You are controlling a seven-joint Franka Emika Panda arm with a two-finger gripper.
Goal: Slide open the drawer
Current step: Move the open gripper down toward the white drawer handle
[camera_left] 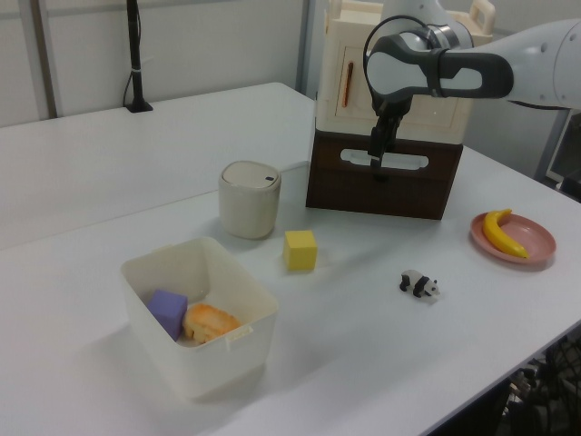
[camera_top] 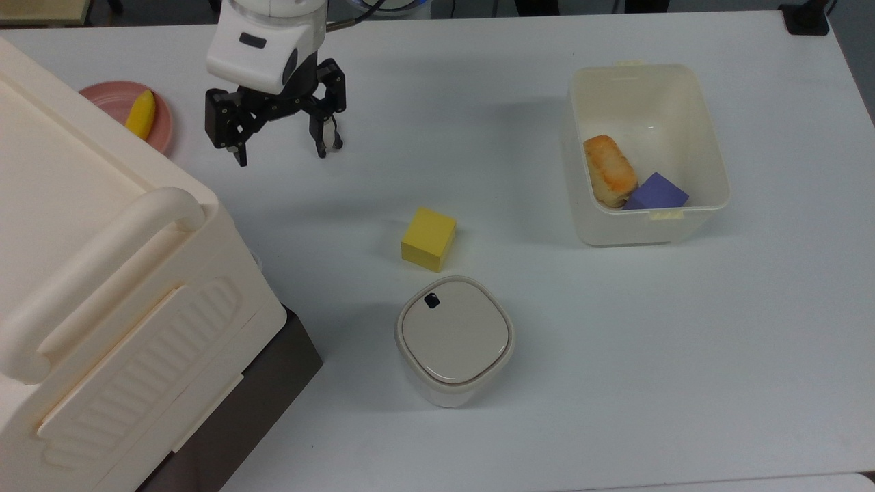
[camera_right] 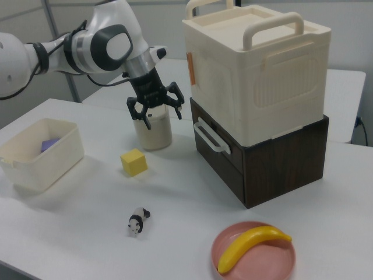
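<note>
The drawer (camera_right: 220,153) is the dark-brown wooden base under the cream cabinet (camera_right: 256,70), and it sits closed. Its white loop handle (camera_right: 208,138) faces the table's middle. The left view shows the drawer (camera_left: 381,186) head-on with the handle (camera_left: 399,162) across its top. In the top view a dark corner of the drawer (camera_top: 280,369) peeks from under the cabinet. My gripper (camera_top: 280,156) hangs open above the table in front of the drawer, holding nothing. In the right view the gripper (camera_right: 156,116) is left of the handle and apart from it.
A panda toy (camera_top: 333,140) stands on the table, well below the gripper. A yellow cube (camera_top: 428,239) and a lidded cream canister (camera_top: 454,338) sit near the drawer's front. A cream bin (camera_top: 711,137) holds bread and a purple block. A pink plate (camera_top: 109,96) carries a banana.
</note>
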